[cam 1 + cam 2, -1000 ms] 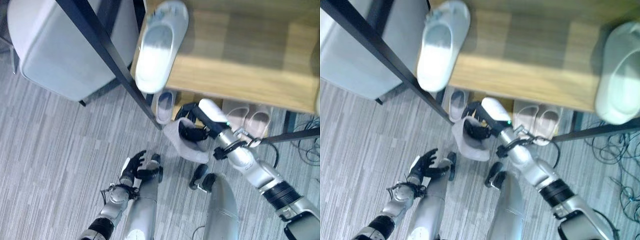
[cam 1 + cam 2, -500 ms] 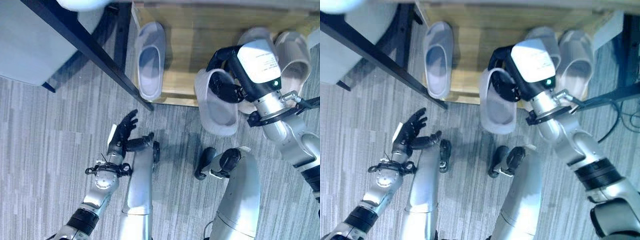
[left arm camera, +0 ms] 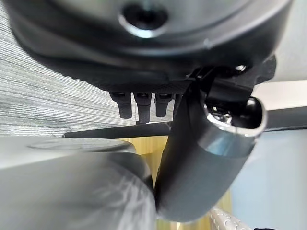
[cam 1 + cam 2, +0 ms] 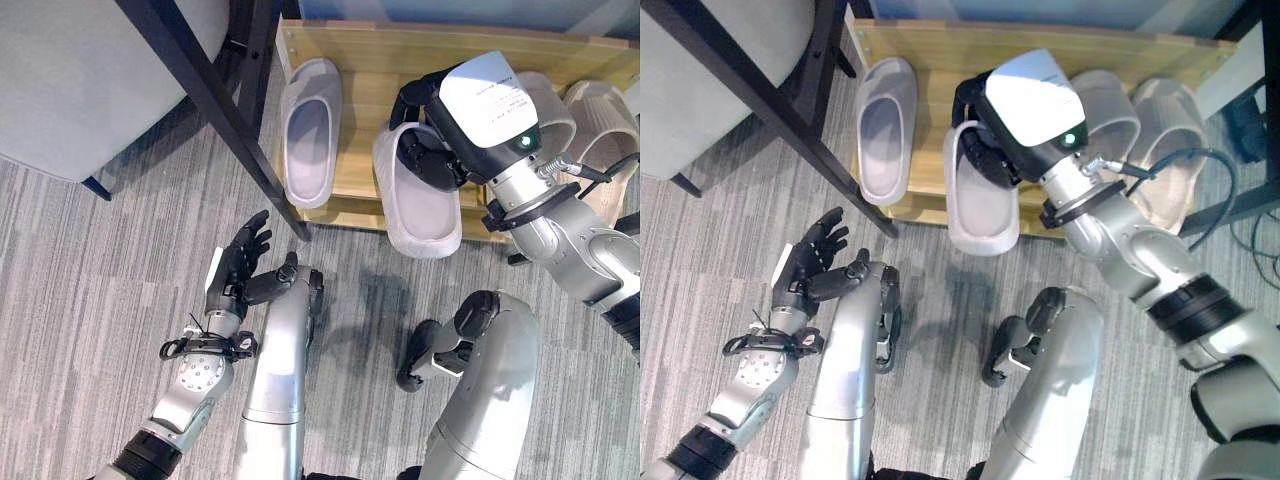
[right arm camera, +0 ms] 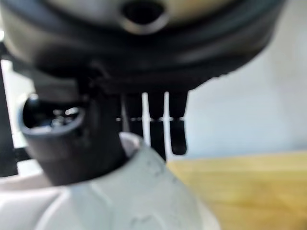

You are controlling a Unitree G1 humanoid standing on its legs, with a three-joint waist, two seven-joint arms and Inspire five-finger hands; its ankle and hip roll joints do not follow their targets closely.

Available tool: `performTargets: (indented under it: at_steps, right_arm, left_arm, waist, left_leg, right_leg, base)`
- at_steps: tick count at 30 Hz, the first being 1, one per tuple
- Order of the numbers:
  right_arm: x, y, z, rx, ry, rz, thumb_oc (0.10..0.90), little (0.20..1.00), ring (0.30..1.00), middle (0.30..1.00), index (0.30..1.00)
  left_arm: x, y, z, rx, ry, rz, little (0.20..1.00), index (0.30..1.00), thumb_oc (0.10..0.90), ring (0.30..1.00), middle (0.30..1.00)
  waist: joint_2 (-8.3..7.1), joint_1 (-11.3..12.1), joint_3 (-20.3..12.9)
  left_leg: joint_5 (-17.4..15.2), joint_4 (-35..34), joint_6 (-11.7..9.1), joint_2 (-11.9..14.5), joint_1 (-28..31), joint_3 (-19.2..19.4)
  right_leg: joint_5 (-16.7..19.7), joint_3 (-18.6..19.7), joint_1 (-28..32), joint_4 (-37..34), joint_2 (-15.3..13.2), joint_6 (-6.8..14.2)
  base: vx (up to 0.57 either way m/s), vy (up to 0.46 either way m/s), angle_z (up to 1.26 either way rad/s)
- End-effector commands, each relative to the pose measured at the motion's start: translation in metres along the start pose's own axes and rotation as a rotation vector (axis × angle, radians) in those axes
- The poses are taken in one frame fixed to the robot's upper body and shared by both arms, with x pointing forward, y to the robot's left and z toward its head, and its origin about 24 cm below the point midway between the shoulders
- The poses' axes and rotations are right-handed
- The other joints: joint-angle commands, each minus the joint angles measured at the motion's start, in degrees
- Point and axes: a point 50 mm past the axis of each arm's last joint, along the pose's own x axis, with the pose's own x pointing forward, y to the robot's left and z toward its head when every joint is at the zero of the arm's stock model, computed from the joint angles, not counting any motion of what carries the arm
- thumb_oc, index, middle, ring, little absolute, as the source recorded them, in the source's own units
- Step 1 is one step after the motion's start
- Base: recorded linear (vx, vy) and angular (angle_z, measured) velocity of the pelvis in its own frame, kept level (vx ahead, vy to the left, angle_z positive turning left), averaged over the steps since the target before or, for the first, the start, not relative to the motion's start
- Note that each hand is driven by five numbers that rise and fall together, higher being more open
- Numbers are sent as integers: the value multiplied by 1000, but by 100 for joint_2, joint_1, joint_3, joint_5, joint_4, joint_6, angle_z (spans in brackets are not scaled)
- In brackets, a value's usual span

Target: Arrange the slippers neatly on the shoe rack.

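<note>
The left hand (image 4: pixel 236 272) hovers over the carpet (image 4: pixel 90 270) with fingers spread, holding nothing. Farther out, the right hand (image 4: pixel 432 158) grips a grey slipper (image 4: pixel 415 200) at the wooden rack's (image 4: pixel 360 60) front edge, beside another slipper (image 4: pixel 308 145) lying on the rack.

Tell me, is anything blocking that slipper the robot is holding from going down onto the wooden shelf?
Nothing visible. The right hand holds the slipper over the wooden shelf, in a bare gap between the single slipper on its left and the pair on its right.
</note>
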Motion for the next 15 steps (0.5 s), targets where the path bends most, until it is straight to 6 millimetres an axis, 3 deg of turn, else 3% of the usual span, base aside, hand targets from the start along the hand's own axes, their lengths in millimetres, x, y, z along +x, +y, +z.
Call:
performTargets:
  at_steps: [1, 15]
  right_arm:
    - [32, -65, -8, -88, -13, -308, 400, 300, 300, 300, 300]
    - [27, -62, -47, -251, 152, -324, 400, 300, 300, 300, 300]
  left_arm:
    - [-38, -7, -30, 44, 144, -65, 900, 900, 800, 900, 900]
    - [-45, 0, -34, 100, 172, -111, 900, 900, 800, 900, 900]
  waist:
    - [86, 408, -161]
    - [337, 731, -161]
  left_leg:
    - [-769, -132, 270, -156, -285, 171]
    - [-816, -87, 70, -490, -285, -75]
  right_leg:
    - [-1005, 78, 330, 772, -75, -275]
    - [-1081, -224, 727, 927, -409, -294]
  base:
    - [20, -11, 4]
    - [23, -34, 15]
